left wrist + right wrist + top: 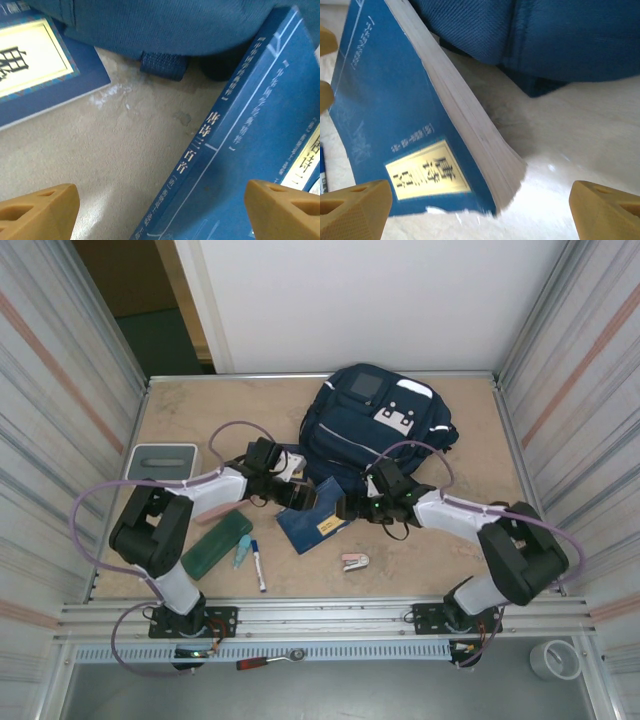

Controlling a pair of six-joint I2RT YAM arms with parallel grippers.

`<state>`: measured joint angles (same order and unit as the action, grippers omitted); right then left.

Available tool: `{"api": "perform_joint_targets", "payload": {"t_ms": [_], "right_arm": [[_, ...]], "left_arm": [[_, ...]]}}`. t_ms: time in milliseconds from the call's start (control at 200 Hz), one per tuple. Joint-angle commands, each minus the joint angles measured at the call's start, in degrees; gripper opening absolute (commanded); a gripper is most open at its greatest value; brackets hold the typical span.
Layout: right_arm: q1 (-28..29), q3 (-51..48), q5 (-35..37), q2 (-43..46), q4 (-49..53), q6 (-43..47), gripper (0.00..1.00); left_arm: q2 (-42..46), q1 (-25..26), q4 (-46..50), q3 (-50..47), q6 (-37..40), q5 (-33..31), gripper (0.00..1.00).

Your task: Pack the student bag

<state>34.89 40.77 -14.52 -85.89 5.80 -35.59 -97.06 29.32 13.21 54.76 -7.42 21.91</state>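
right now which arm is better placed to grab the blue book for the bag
right, probably: the right gripper has the page edge of the blue book inside its open jaws, bag just beyond. the left gripper, also open, is partly over bare table, partly over the book

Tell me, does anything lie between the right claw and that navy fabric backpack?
Yes. A blue paperback book with a yellow label lies ahead of the open right gripper, partly blocking it, with the navy fabric backpack behind.
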Motion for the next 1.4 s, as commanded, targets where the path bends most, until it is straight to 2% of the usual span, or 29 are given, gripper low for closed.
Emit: {"api": "perform_joint_targets", "payload": {"t_ms": [0, 150, 205, 316, 371, 556, 651, 726, 827, 972, 1132, 1302, 1393], "right_arm": [[0.8, 2.2, -3.4, -3.6, -6.8, 0.3, 0.87], [0.6, 4.8, -5.3, -8.7, -8.0, 3.1, 0.77], [0.2, 5.1, -7.2, -9.4, -9.6, 4.0, 0.64], [-0.9, 5.6, -10.3, -7.9, -9.5, 6.4, 0.33], [-1.5, 5.9, -11.9, -5.9, -8.0, 8.3, 0.23], [-2.3, 8.7, -19.5, 2.4, 1.9, 17.2, 0.09], [-4.4, 8.9, -22.6, 8.4, 3.5, 17.3, 0.0], [-7.2, 9.4, -24.5, 12.4, 4.1, 15.3, 0.0], [-12.0, 10.9, -26.5, 16.7, 4.6, 9.9, 0.0], [-16.9, 11.8, -31.2, 19.3, 0.1, 0.3, 0.0], [-16.2, 12.3, -34.8, 19.5, -7.3, -5.8, 0.0], [-14.5, 12.7, -36.6, 18.4, -11.8, -8.9, 0.0], [-13.7, 12.6, -36.3, 17.3, -13.5, -10.2, 0.0]], "left_arm": [[0.3, 0.4, 0.2, 0.6, 1.4, 2.2, 0.86], [0.7, 0.4, -0.5, -0.6, 1.0, 1.5, 0.85], [1.0, 0.4, -0.5, -0.6, 0.9, 1.9, 0.85], [3.3, 0.1, -0.4, -1.3, 1.0, 1.3, 0.85], [5.2, -0.5, -0.6, -1.7, 0.5, 1.7, 0.85], [14.3, -3.0, -2.0, -4.5, -1.0, 5.4, 0.87], [19.7, -3.2, -4.0, -6.6, -3.0, 6.6, 0.88], [24.3, -3.5, -5.6, -8.7, -5.2, 6.6, 0.89], [30.9, -6.0, -9.1, -12.7, -12.3, 7.4, 0.94], [37.5, -13.0, -21.5, -20.3, -24.7, 18.2, 0.99], [35.6, -14.0, -28.7, -20.1, -30.0, 27.1, 0.99], [31.5, -13.9, -37.4, -19.3, -34.3, 30.1, 0.99], [29.3, -13.7, -39.5, -18.5, -35.0, 31.2, 0.9]]}}
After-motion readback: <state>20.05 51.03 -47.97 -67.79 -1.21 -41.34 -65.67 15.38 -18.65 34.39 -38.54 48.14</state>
